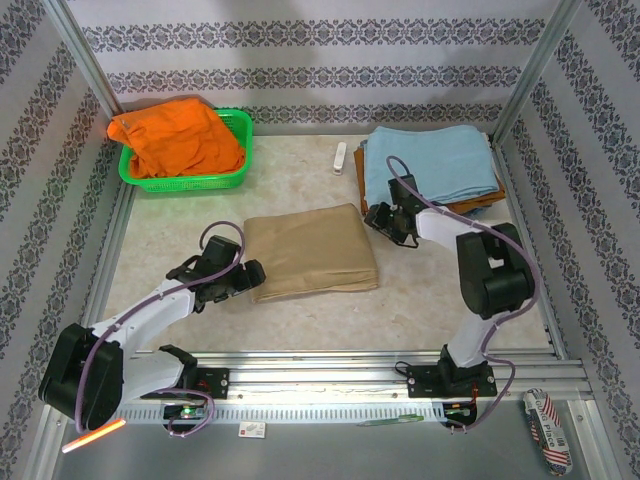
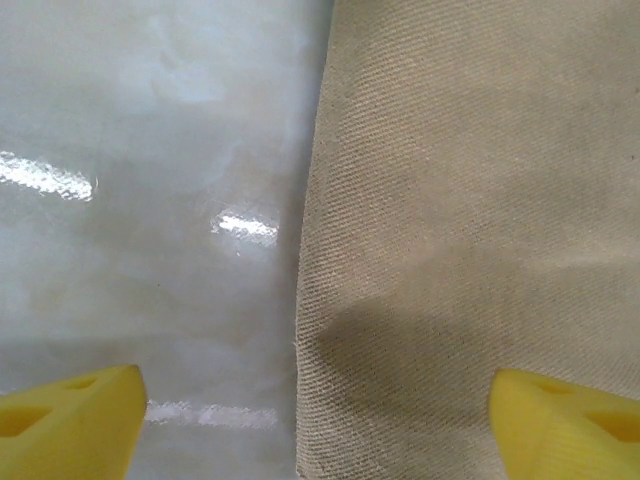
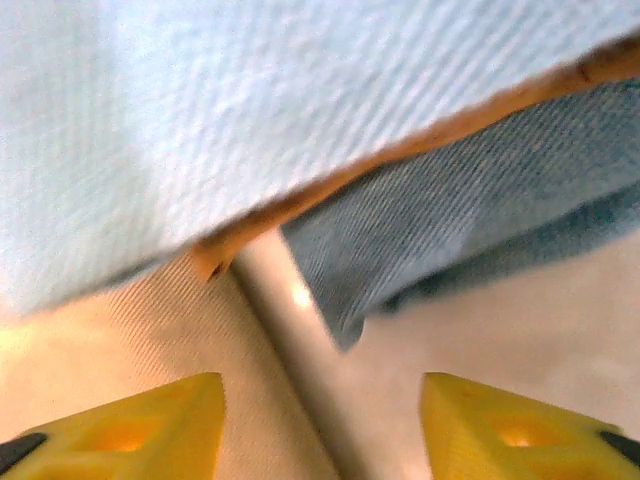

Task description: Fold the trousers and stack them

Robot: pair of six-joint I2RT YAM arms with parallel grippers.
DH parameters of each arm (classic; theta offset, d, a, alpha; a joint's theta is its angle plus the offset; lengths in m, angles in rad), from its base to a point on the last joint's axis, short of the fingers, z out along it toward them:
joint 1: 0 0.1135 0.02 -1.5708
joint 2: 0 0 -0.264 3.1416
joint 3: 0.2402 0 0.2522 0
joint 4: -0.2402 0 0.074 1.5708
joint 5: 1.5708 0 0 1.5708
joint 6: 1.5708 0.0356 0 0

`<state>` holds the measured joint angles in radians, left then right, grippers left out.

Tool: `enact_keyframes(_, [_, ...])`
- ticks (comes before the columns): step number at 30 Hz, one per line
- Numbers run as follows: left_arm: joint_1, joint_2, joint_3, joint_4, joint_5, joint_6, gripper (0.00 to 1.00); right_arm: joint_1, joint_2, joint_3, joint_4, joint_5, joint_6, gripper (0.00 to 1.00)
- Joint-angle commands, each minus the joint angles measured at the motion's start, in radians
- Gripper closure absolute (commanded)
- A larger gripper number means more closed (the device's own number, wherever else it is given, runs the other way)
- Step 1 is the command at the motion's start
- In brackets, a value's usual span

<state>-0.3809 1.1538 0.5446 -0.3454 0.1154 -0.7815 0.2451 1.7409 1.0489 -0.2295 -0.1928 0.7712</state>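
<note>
At lower centre of the left wrist view, left pincer (image 2: pixel 320 420) gapes wide, straddling the left edge of the trousers (image 2: pixel 480 200): one finger over cloth, one over bare counter (image 2: pixel 150 150). Trousers lie folded mid-counter. Right pincer (image 1: pixel 385 220), also gaping, sits just right of their upper right corner, beside the blue cloth (image 1: pixel 430 165) pile. Likely best: work a finger beneath all layers before closing, then lift both sides level, or the fold may spill.

You're looking into a rigged test booth, a lab setup: metal posts (image 1: pixel 85 55) frame wallpapered panels (image 1: pixel 300 45) across the top of the frame, and a slotted rail (image 1: pixel 320 385) along the bottom carries the left arm (image 1: pixel 150 305) and right arm (image 1: pixel 490 275) at a marble-look table (image 1: pixel 170 225).
</note>
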Motion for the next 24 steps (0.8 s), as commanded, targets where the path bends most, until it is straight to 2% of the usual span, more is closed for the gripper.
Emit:
enact_keyframes(1, [0.027,0.053,0.024,0.067,0.046,0.073,0.08,0.002,-0.092,-0.002,-0.094,-0.096,-0.145,0.41])
enact_keyframes(3, [0.044,0.114,0.051,0.086,0.071,0.102,0.03,0.003,-0.092,0.009,-0.138,-0.168,-0.225,0.38])
enact_keyframes(7, [0.098,0.258,0.101,0.179,0.164,0.154,0.01,0.003,-0.019,0.048,-0.22,-0.341,-0.381,0.35])
enact_keyframes(10, [0.14,0.372,0.14,0.242,0.27,0.168,0.01,0.006,0.052,0.082,-0.249,-0.368,-0.416,0.33])
enact_keyframes(14, [0.148,0.469,0.171,0.318,0.41,0.168,0.04,0.012,0.115,0.086,-0.241,-0.382,-0.425,0.33])
enact_keyframes(19, [0.125,0.52,0.174,0.414,0.53,0.137,0.15,0.041,0.143,0.071,-0.2,-0.461,-0.404,0.4])
enact_keyframes(22, [0.067,0.549,0.199,0.428,0.553,0.136,0.15,0.035,0.132,0.027,-0.102,-0.552,-0.328,0.48])
enact_keyframes(24, [0.047,0.567,0.214,0.426,0.543,0.142,0.14,0.04,0.12,0.018,-0.089,-0.561,-0.315,0.5])
